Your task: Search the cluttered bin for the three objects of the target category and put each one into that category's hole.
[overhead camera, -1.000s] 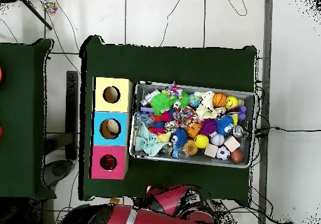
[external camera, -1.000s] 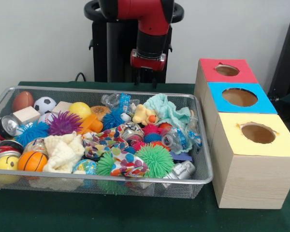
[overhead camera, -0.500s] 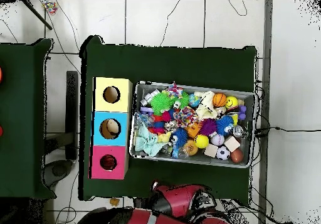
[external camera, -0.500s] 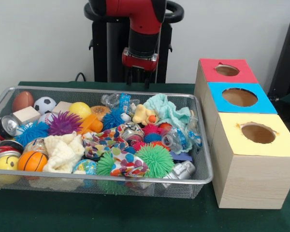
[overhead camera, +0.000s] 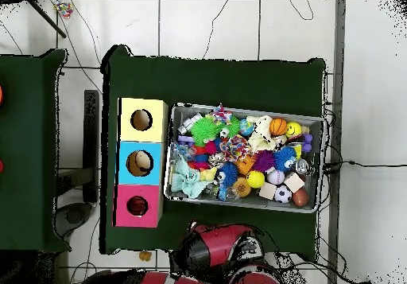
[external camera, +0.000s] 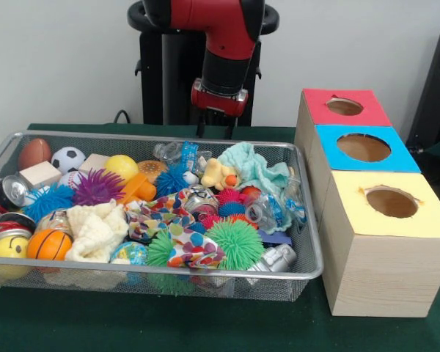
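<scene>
A wire mesh bin (external camera: 311,242) holds a heap of toys: a green spiky ball (external camera: 236,243), a purple spiky ball (external camera: 97,186), a basketball (external camera: 49,245), a soccer ball (external camera: 67,158), a teal cloth (external camera: 253,165), a cream cloth (external camera: 95,227) and a crushed can (external camera: 11,191). My gripper (external camera: 218,126) hangs behind the bin's far rim, above the table, clear of the toys and holding nothing that I can see. In the overhead view only the red arm (overhead camera: 219,249) shows, below the bin (overhead camera: 242,108).
Three wooden boxes with round holes stand in a row beside the bin: red-topped (external camera: 319,103) farthest, blue-topped (external camera: 330,143) in the middle, yellow-topped (external camera: 352,213) nearest. The table carries a dark green cloth (external camera: 205,330).
The arm swung a little to the picture's left in the front view, then came back right. The gripper stayed behind the bin's far rim. The toys have not moved.
</scene>
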`<act>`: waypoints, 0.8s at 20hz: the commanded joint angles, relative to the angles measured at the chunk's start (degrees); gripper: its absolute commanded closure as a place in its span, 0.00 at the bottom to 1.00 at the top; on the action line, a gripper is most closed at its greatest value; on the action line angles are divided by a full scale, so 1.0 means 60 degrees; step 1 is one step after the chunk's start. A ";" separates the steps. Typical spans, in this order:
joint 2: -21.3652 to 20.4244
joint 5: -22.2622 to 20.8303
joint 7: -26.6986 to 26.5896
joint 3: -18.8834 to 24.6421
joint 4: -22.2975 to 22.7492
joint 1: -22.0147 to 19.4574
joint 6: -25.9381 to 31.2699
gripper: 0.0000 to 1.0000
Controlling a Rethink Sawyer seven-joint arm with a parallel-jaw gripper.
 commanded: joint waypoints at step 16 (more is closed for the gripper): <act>-0.0418 0.0801 0.0079 0.1548 -0.1663 -0.0597 0.1795 0.00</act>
